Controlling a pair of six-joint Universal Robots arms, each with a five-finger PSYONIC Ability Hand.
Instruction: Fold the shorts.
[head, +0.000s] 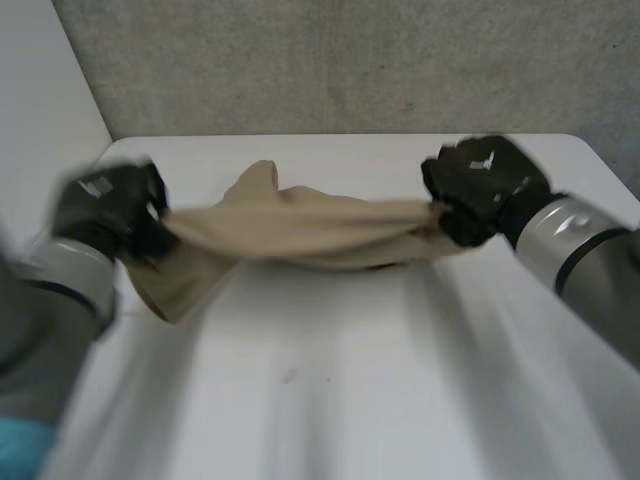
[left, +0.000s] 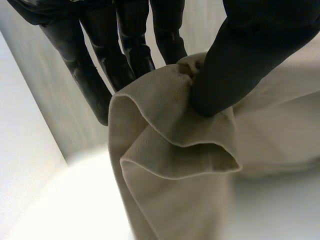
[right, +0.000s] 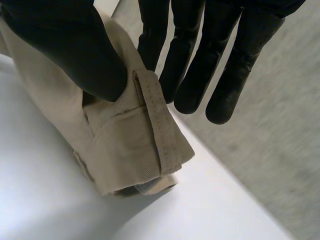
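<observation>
Both hands carry the tan shorts (head: 300, 228) slung between them, so the step in hand looks like the lift and stretch before a fold is laid. At nine o'clock of the white surface (head: 350, 380) the left hand (head: 110, 210) pinches one end, thumb pressing bunched cloth against its fingers (left: 125, 55). A lip of fine twill rolls open beneath, and a leg droops toward seven o'clock, seemingly down to the surface. The middle sags in soft lengthwise creases. At three o'clock the right hand (head: 480, 188) pinches the waistband beside a stitched belt loop (right: 155, 125), the other fingers straight. Next, I judge, the limp cloth needs lowering flat under even tension so it does not bunch
</observation>
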